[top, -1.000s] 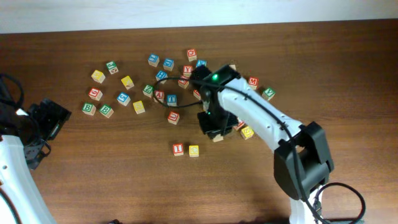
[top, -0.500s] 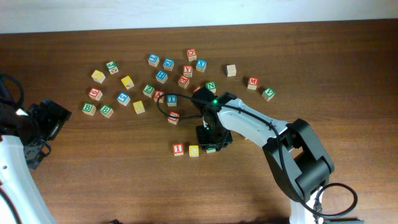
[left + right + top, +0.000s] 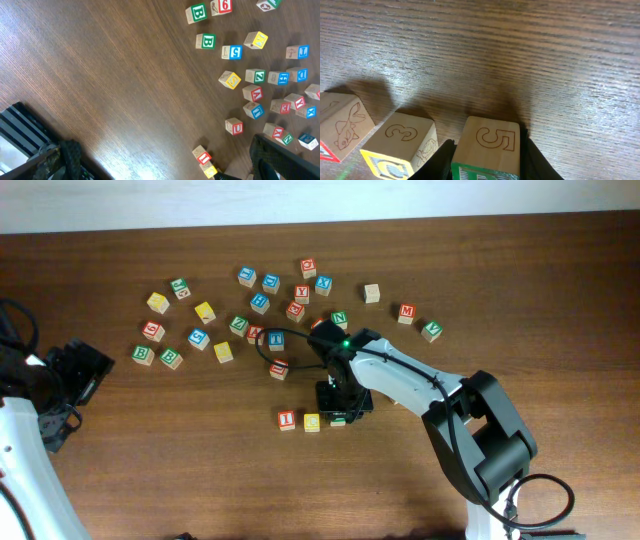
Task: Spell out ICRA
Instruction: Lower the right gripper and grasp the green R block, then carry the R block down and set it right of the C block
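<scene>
Right claw, clamped on the green-faced wooden R cube, has set it beside the yellow wooden C cube; one letter remains. Left claw gapes apart.

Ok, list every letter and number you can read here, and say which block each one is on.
"5": side of the held block.
"3": side of the C block.
"C": that block's yellow face.
"I": the I block.
"A": the A block.
"B": both B blocks.
"M": the M block.
The other blocks' marks are too small or tilted to read with certainty.
</scene>
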Motion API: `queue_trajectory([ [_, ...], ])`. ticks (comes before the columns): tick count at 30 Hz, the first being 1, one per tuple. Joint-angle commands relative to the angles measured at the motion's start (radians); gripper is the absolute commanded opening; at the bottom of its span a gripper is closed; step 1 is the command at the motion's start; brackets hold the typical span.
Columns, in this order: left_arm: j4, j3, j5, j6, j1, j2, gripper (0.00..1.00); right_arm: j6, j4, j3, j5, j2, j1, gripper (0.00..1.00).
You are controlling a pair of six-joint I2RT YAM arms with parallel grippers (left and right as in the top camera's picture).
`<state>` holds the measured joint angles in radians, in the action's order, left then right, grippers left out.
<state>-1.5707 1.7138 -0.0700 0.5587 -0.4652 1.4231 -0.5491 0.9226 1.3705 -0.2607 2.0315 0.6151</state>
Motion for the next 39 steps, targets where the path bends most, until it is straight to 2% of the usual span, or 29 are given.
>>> queue_trajectory([
  [1, -0.001, 0.008, 0.011, 0.009, -0.005, -0.004, 0.99, -0.013, 0.004, -0.014, -0.02, 0.002, 0.0, 0.37],
  [4, -0.002, 0.008, 0.011, 0.009, -0.005, -0.004, 0.99, -0.013, 0.004, -0.01, -0.02, 0.002, -0.002, 0.47],
  [9, -0.002, 0.008, 0.011, 0.009, -0.005, -0.004, 0.99, -0.012, 0.003, 0.023, -0.016, 0.002, -0.019, 0.49],
  [14, -0.002, 0.008, 0.011, 0.009, -0.005, -0.004, 0.99, 0.026, -0.02, 0.025, -0.028, 0.002, -0.095, 0.48],
  [16, -0.002, 0.008, 0.011, 0.009, -0.005, -0.004, 0.99, 0.07, -0.056, 0.025, -0.071, 0.002, -0.095, 0.48],
  [22, -0.001, 0.008, 0.011, 0.009, -0.005, -0.004, 0.99, 0.07, -0.086, 0.03, -0.098, 0.002, -0.095, 0.48],
  [26, -0.002, 0.008, 0.011, 0.009, -0.005, -0.004, 0.99, 0.07, -0.051, 0.034, -0.125, 0.002, -0.09, 0.38],
  [35, -0.002, 0.008, 0.011, 0.009, -0.005, -0.004, 0.99, 0.074, -0.003, 0.034, -0.121, 0.002, -0.057, 0.39],
  [39, -0.001, 0.008, 0.011, 0.009, -0.005, -0.004, 0.99, 0.14, -0.027, 0.034, -0.12, 0.002, -0.057, 0.38],
])
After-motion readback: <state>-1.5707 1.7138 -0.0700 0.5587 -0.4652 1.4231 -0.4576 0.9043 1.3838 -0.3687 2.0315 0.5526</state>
